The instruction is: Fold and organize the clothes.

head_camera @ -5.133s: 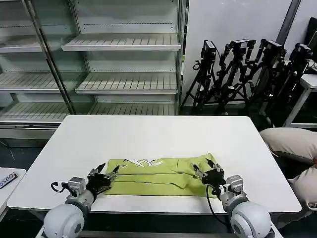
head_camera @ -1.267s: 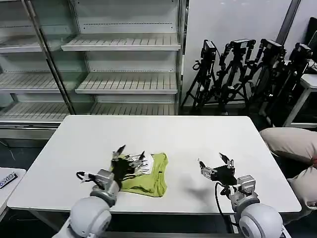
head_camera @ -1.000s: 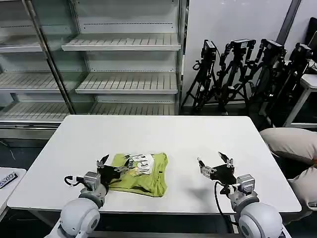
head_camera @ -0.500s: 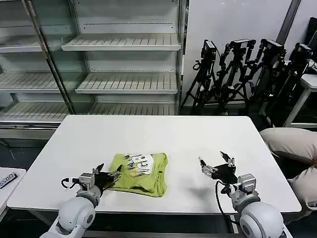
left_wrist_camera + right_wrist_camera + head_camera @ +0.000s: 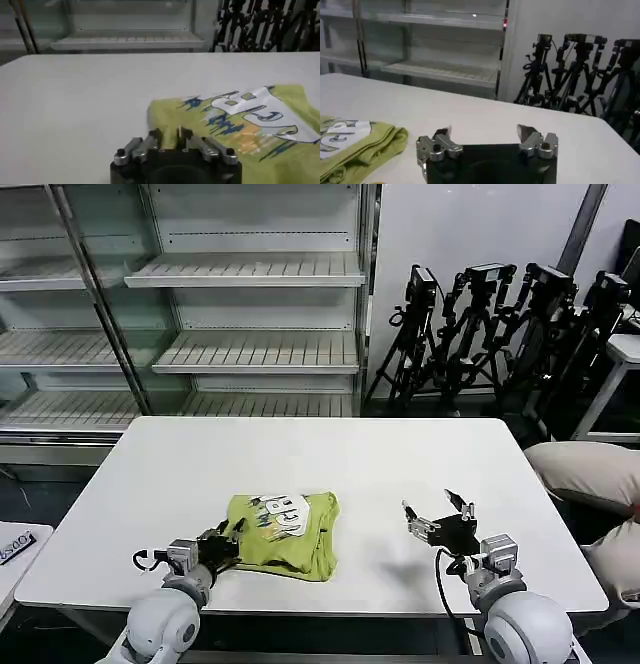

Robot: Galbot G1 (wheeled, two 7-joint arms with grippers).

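The yellow-green T-shirt (image 5: 290, 544) lies folded into a compact bundle on the white table (image 5: 300, 454), left of centre near the front edge, with a white and blue print on top. My left gripper (image 5: 228, 544) is at the bundle's front-left corner. In the left wrist view its fingers (image 5: 156, 135) stand close together with the T-shirt's (image 5: 240, 115) edge fabric in the narrow gap of the left gripper (image 5: 169, 134). My right gripper (image 5: 438, 512) hovers open to the right of the bundle, apart from it. The right wrist view has the right gripper (image 5: 482, 132) empty and the T-shirt (image 5: 350, 145) off to one side.
Beige padded fabric (image 5: 585, 474) sits past the table's right edge. Black tripods (image 5: 500, 324) and empty metal shelves (image 5: 250, 314) stand behind the table. Bare tabletop spreads behind and to both sides of the bundle.
The long folded strip was folded over into a compact bundle on the left. The left gripper then drew back to its front-left corner and its fingers closed; the right gripper stayed open, barely moving.
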